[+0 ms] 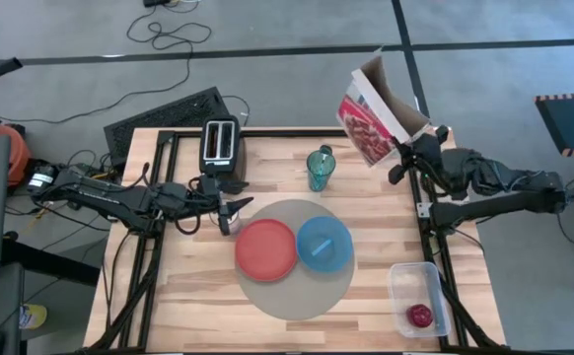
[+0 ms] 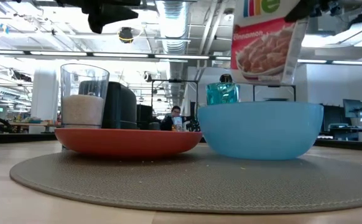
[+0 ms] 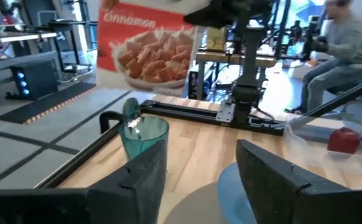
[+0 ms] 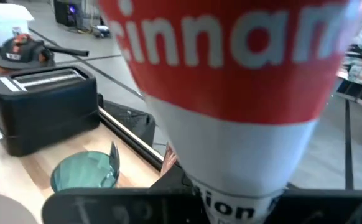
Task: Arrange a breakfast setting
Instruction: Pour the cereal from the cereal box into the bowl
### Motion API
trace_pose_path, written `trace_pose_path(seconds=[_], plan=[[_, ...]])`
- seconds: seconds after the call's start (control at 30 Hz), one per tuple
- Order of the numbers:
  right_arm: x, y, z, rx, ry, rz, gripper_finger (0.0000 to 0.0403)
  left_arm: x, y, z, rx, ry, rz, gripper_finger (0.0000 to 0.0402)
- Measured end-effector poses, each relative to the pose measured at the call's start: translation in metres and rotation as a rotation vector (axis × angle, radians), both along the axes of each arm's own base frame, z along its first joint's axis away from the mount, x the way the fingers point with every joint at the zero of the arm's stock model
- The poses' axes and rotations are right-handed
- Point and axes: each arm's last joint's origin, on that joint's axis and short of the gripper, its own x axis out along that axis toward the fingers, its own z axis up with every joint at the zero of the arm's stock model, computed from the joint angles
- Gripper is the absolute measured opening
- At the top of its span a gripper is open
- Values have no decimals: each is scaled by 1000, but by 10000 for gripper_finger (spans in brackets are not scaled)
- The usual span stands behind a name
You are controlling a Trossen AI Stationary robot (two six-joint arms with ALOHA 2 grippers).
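Wooden table (image 1: 198, 296): right gripper (image 1: 412, 148) clamps cereal box (image 1: 374, 113); carry level to blue bowl (image 1: 323, 244), tip slowly; left gripper (image 1: 230, 212) released

This is a robotics lab in an open-plan industrial hall. Exposed ceiling ducts (image 2: 175, 18) and strip lights run overhead, cables (image 1: 164, 35) trail across the grey concrete floor, workstations fill the background, and a person (image 3: 336, 46) sits at equipment beyond the wooden table (image 1: 198, 296).

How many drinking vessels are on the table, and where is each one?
2. The teal tumbler stands beyond the round mat, with a spoon in it. The small clear glass stands behind the red-orange plate in the low view; from above the left gripper mostly hides it.
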Motion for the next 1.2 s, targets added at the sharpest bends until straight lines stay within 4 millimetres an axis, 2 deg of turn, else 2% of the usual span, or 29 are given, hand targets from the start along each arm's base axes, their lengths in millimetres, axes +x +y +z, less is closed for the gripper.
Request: trace_pose_path(seconds=[0.13, 0.43, 0.5, 0.73, 0.93, 1.2], plan=[[0, 3, 5, 11, -26, 72, 24, -1, 2, 0, 6, 3, 55, 241], [7, 10, 18, 24, -147, 370, 24, -1, 3, 1, -12, -16, 102, 376], [8, 12, 20, 23, -175, 424, 24, -1, 3, 1, -17, -18, 103, 393], [13, 17, 29, -11, -277, 615, 24, -1, 2, 1, -14, -18, 64, 393], [19, 20, 26, -44, -304, 738, 23, 1, -1, 4, -14, -44, -29, 392], [35, 24, 31, -86, -357, 844, 23, 23, -5, 0, 14, -120, -114, 392]])
